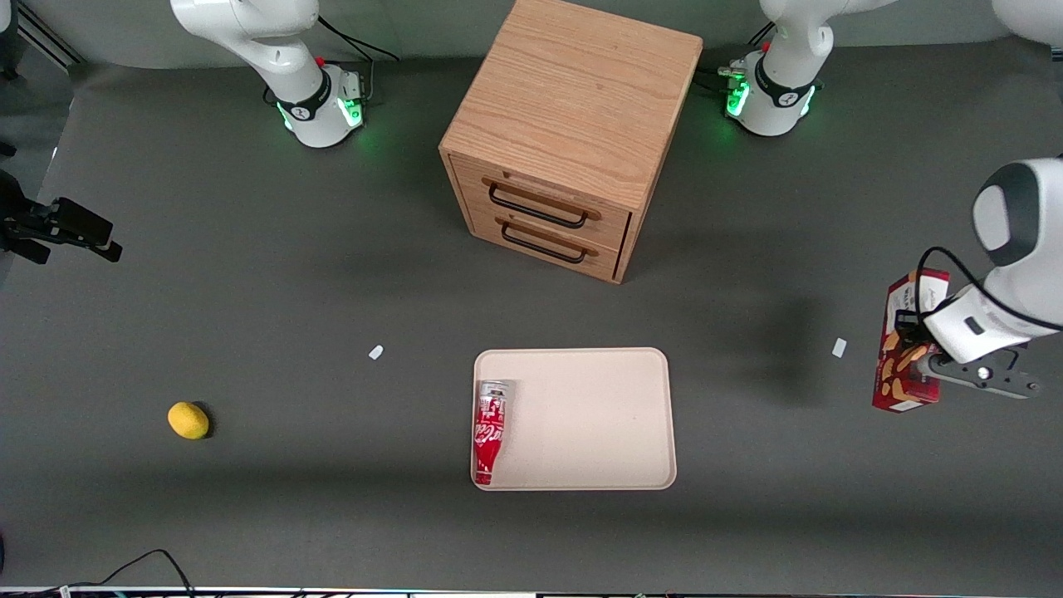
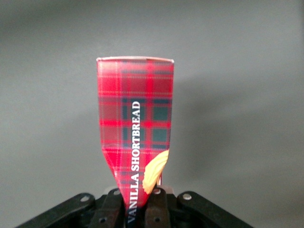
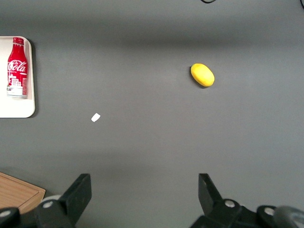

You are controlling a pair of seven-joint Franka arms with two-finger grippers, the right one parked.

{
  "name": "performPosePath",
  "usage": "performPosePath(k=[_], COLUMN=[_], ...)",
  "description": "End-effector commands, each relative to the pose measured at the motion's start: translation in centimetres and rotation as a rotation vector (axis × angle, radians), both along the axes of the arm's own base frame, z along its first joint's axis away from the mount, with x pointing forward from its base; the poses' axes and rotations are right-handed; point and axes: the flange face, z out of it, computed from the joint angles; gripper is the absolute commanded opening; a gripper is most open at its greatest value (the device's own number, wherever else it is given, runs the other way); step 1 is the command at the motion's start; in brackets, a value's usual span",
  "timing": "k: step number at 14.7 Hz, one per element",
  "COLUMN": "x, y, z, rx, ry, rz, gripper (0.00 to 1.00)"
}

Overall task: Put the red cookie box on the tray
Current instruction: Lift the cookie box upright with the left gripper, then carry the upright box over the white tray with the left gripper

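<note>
Red cookie box (image 1: 903,345) held at the right edge of the front frame, long axis running up-down in the picture, pinched around its middle by the end effector (image 1: 934,359) (wrist view shows the carton squeezed between the fingers). Tray (image 1: 598,365) lies lower centre, well apart, toward frame left; cola bottle (image 1: 490,432) fills its left strip, rest bare.

Glossy card red cookie box (image 2: 135,123), matt beige tray (image 1: 598,415), grained wooden cabinet (image 1: 573,108).
</note>
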Motion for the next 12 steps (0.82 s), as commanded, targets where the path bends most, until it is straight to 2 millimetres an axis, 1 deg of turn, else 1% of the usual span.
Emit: performPosePath(k=[1,2,4,5,7,10,12], x=[0.8,0.6,0.2,0.3,1.0,2.5,3.4], y=[-3.7,-5.3,-8.2,-10.1,-13.6,-19.6,-22.8], z=[5.4,6.3,7.0,7.4,7.5,6.1,4.0], rx=[-0.016,-0.021,-0.034,-0.044,-0.082,-0.125,-0.147], ry=[0.028,0.042,0.044,0.035,0.027,0.023,0.012], rz=[0.075,0.085,0.15,0.16,0.224,0.323,0.365], gripper=[0.0,0.0,0.0,0.0,0.0,0.0,0.0])
